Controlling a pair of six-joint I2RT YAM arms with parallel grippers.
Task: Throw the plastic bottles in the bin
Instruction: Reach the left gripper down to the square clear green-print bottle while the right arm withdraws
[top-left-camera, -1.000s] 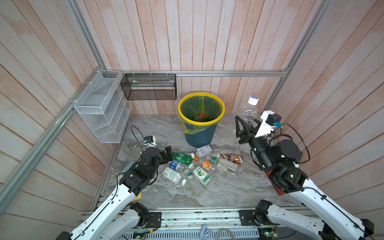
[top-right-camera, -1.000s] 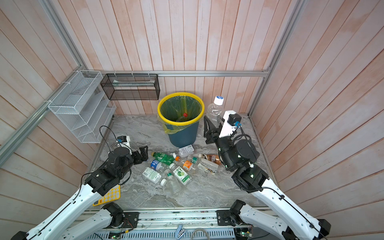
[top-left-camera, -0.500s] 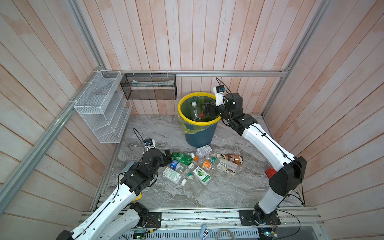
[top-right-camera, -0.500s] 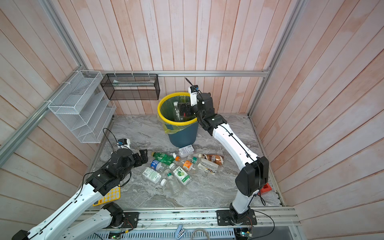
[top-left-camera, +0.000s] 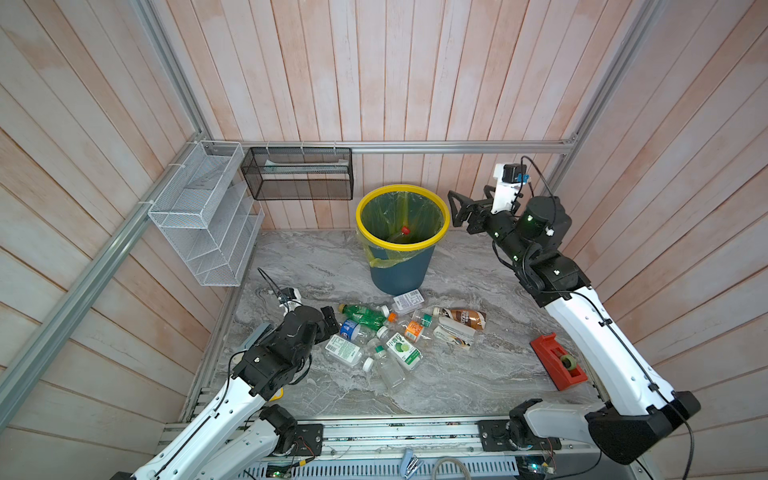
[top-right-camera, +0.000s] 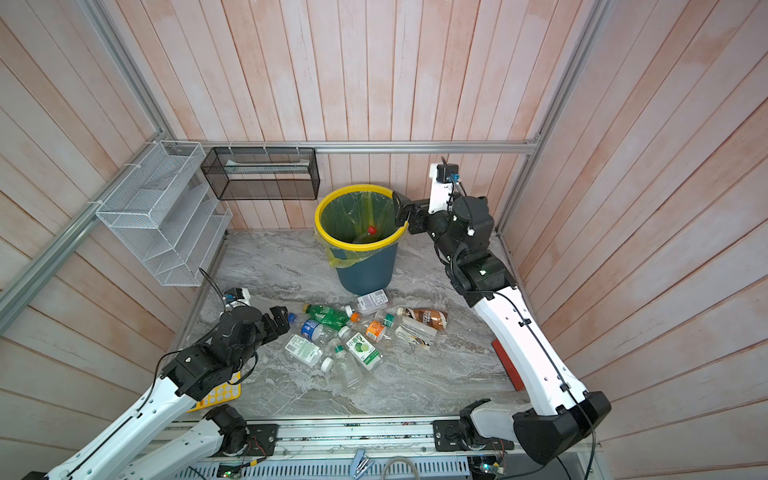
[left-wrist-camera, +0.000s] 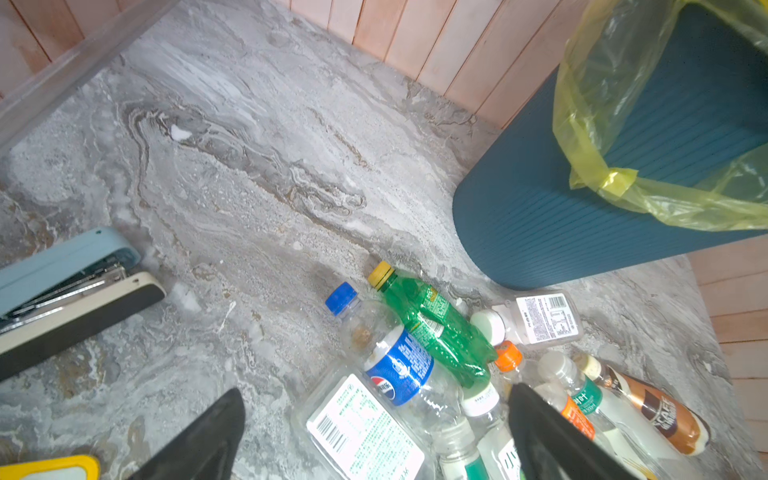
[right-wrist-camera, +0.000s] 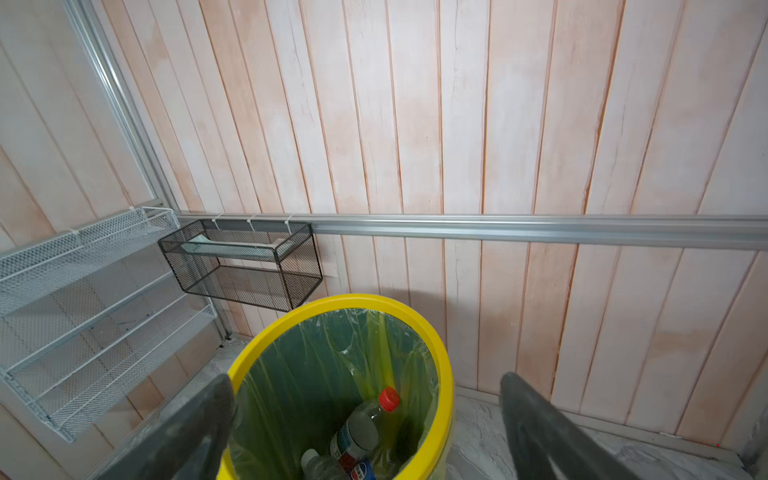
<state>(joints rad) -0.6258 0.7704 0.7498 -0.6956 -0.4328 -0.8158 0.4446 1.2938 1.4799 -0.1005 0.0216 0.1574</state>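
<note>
The plastic bottles (top-left-camera: 401, 349) heaped mid table (top-left-camera: 457, 374), the bin (top-left-camera: 399, 270) by its far edge
We see them clear, green and brown, the bin teal, yellow-rimmed; left gripper (top-left-camera: 329, 320) and right gripper (top-left-camera: 454, 209) both gape empty; the right wrist view alone shows a white-capped bottle (right-wrist-camera: 309, 457) inside

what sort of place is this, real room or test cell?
Most likely a staged robot test cell: plank walls framed by aluminium rail, a marble-look tabletop, and plastic bottles scattered by a lined bin, plus two bench-mounted arms.
</note>
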